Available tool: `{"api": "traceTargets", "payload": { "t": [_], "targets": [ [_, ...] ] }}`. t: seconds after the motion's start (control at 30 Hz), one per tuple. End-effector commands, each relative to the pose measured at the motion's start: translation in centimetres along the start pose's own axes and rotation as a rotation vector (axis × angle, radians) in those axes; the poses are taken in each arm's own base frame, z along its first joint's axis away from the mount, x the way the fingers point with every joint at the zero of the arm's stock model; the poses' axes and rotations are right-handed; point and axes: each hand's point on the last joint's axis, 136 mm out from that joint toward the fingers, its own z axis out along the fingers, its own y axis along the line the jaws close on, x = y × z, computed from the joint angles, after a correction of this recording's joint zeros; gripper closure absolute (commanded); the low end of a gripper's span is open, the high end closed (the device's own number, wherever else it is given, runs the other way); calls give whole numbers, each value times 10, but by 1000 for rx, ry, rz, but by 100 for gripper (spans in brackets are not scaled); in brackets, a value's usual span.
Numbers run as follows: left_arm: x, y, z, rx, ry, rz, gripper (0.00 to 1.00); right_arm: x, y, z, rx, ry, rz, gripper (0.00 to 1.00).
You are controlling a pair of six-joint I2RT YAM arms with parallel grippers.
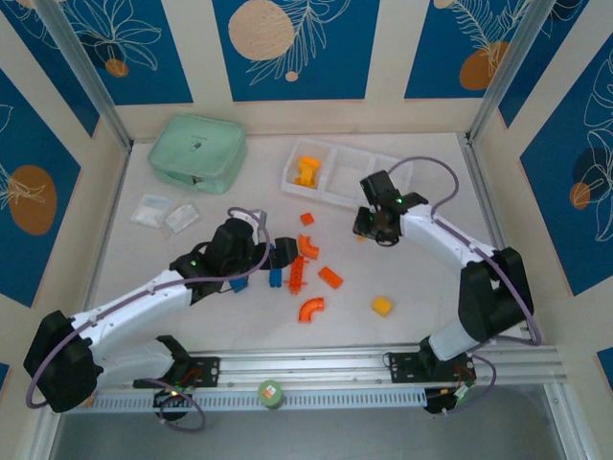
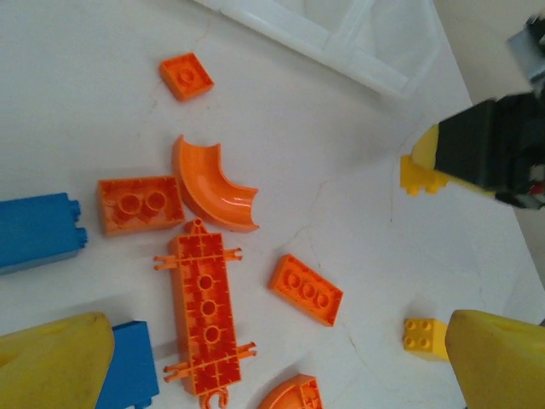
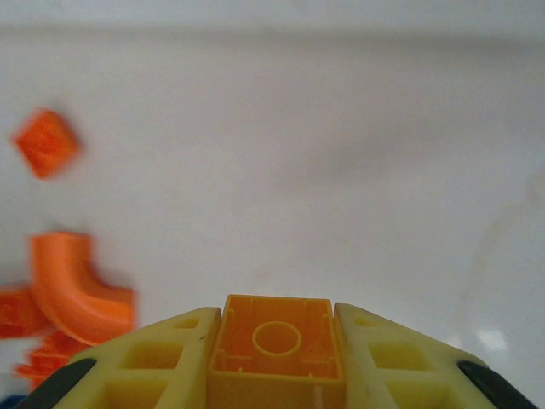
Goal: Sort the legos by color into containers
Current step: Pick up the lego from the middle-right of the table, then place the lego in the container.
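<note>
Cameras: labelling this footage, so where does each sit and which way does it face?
Top external: above and behind, looking down on the table; both arms show.
Left wrist: on the left arm, looking down at orange bricks; open jaws at bottom corners.
Right wrist: looking low across the table; its jaws clamp a yellow brick.
Shared: both wrist views catch the orange arch.

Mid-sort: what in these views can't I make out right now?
1. Held yellow brick: in the top view the right pincer mostly covers it.
2. Left wrist view: one blue brick is cut off by the left edge; another blue brick sits half under a yellow finger.
3. Right wrist view: the orange arch and small orange plate are blurred, studs unreadable.
4. Top view: the tray has its right compartment partly behind the right arm; contents unclear.
</note>
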Motion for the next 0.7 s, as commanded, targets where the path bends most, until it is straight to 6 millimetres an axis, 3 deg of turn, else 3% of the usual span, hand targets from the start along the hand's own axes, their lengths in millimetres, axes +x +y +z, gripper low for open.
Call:
{"api": "traceTargets", "payload": {
  "t": [0.0, 0.3, 0.47, 0.67],
  "targets": [
    [-19, 4, -12, -18, -32, 16, 1, -28, 33, 6, -36, -61, -77, 67],
    [-47, 22, -18, -43, -56, -24, 1, -110, 121, 35, -171, -186, -191, 66],
    [-52, 36, -19, -81, -79, -39, 1, -151, 147, 57, -205, -238, -213, 67],
    [-56, 46, -18, -95, -88, -54, 1, -192, 156, 91, -200, -276, -211, 61]
  ]
}}
